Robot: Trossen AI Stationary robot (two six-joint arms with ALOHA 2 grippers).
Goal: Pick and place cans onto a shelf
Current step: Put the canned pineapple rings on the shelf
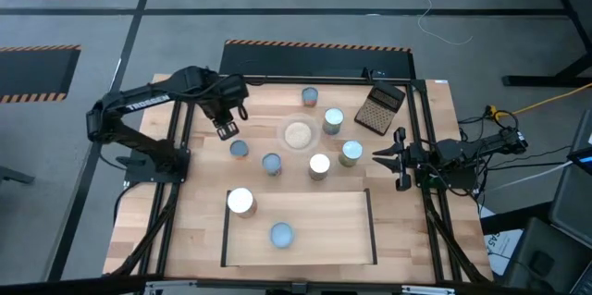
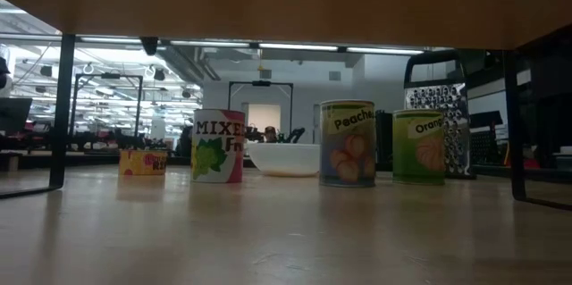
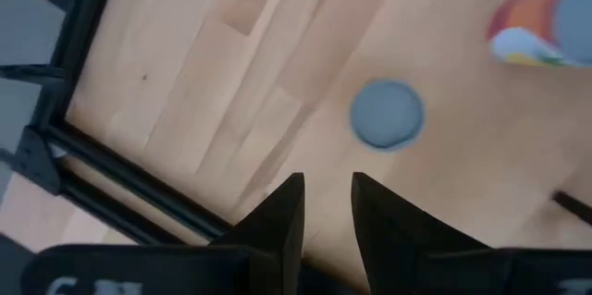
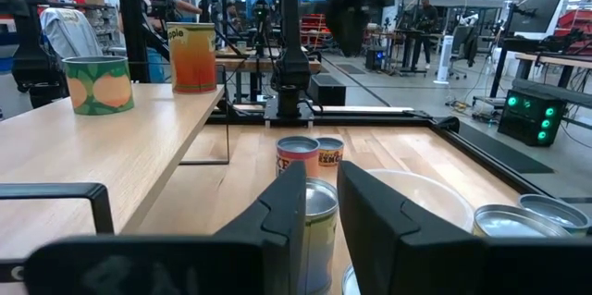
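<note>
The shelf (image 1: 300, 251) is a light-wood board with black bars at the table's near middle. Two cans stand on it, one white-topped (image 1: 240, 201) and one blue-topped (image 1: 281, 234). Several more cans stand upright on the tabletop, among them two blue-topped ones (image 1: 239, 149) (image 1: 271, 163) and a white-topped one (image 1: 319, 165). My left gripper (image 1: 225, 129) hangs above the table, just far-left of the blue-topped can (image 3: 387, 115), fingers nearly together and empty. My right gripper (image 1: 377, 156) waits at the table's right side, level, pointing left at a can (image 4: 320, 226), slightly open and empty.
A clear bowl of beige grains (image 1: 298, 134) stands among the loose cans. A dark gridded block (image 1: 381, 108) lies at the far right. Black frame bars (image 1: 176, 193) run along the table's sides. Bare wood lies left of the shelf. People show in the room beyond.
</note>
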